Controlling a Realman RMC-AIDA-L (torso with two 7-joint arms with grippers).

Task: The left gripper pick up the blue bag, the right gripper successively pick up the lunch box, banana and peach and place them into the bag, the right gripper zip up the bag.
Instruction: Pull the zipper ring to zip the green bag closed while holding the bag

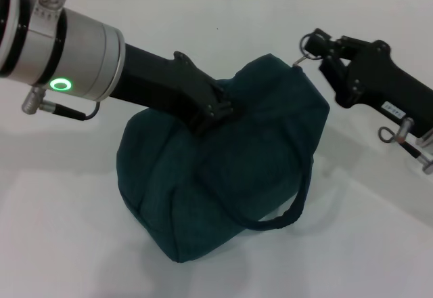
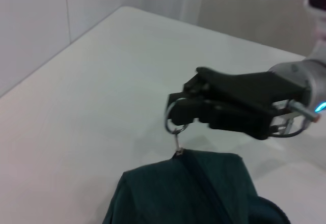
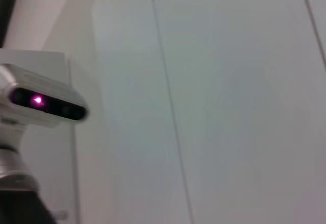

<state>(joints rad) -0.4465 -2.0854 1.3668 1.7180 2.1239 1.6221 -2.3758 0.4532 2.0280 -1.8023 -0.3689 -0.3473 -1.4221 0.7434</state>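
Head view, left arm: nearest us, the silver forearm carries the left gripper (image 1: 211, 112), its black fingers pinched shut on fabric at the top of the blue bag (image 1: 223, 169).
Head view, bag: it sits mid-table (image 1: 61, 244), bulging and closed; one loop handle (image 1: 287, 217) droops down its near side. Lunch box, banana and peach are not visible, so we judge them inside.
Head view, right arm: the right gripper (image 1: 318, 46) grips the metal ring zip pull (image 1: 310, 44) at the bag's far upper corner.
Left wrist view: the ring (image 2: 175, 116) hangs clamped in the right gripper (image 2: 178, 109) above the zip seam (image 2: 204, 183).
Right wrist view: only a wall and a camera housing (image 3: 43, 102); no bag.
Handling: we judge the bag soft, loaded and yielding; the ring is small, smooth metal and may slip, so we hold cloth beside the seam and pull along it.
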